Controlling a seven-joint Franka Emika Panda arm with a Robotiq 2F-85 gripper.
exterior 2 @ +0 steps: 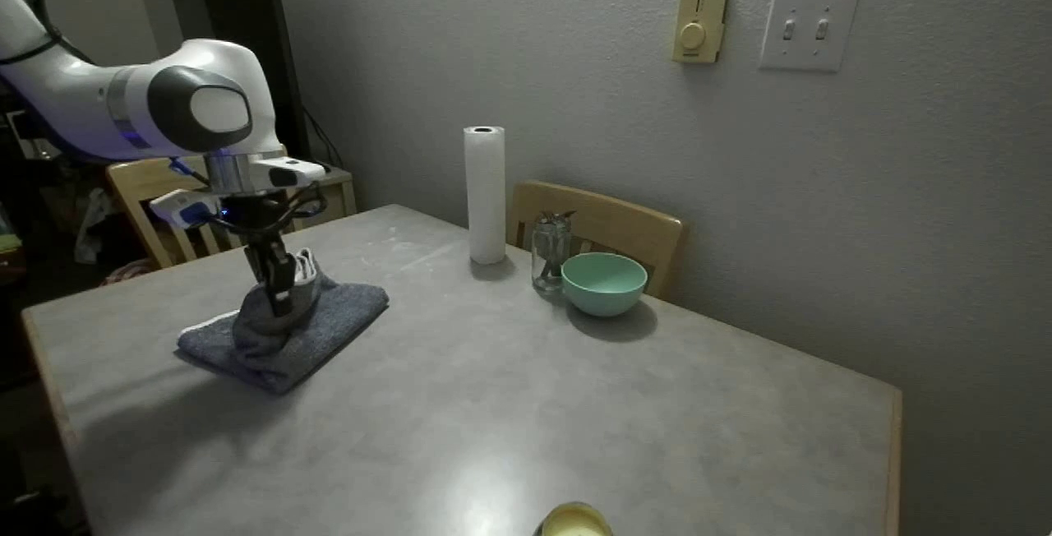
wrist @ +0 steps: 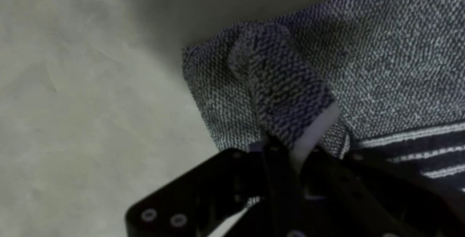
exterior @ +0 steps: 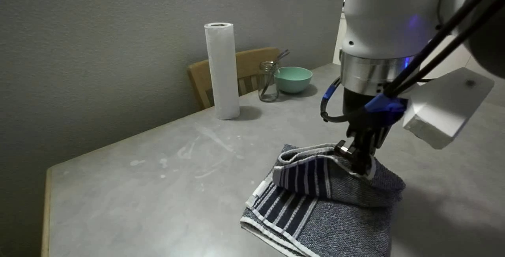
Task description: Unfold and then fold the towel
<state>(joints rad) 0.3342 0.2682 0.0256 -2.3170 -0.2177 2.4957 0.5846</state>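
The towel (exterior: 347,225), dark grey-blue with a white-striped band, lies folded in layers on the table. One of its flaps is raised and curled over, and the white hem shows along the edge in an exterior view. My gripper (exterior: 356,159) is shut on this lifted part of the towel, pointing down. From a different side, the towel (exterior 2: 341,314) spreads flat beneath the gripper (exterior 2: 281,304). In the wrist view, a corner with white hem rises between the dark fingers (wrist: 278,171), while the rest of the towel (wrist: 392,69) rests below. The towel's underside is hidden.
Toward the wall stand a tall white paper roll (exterior: 223,71), a glass jar (exterior: 269,87) with utensils and a green bowl (exterior: 293,79). A round yellowish object (exterior 2: 575,521) sits at the near edge of an exterior view. Wooden chairs (exterior 2: 608,211) stand around the table (exterior 2: 509,404).
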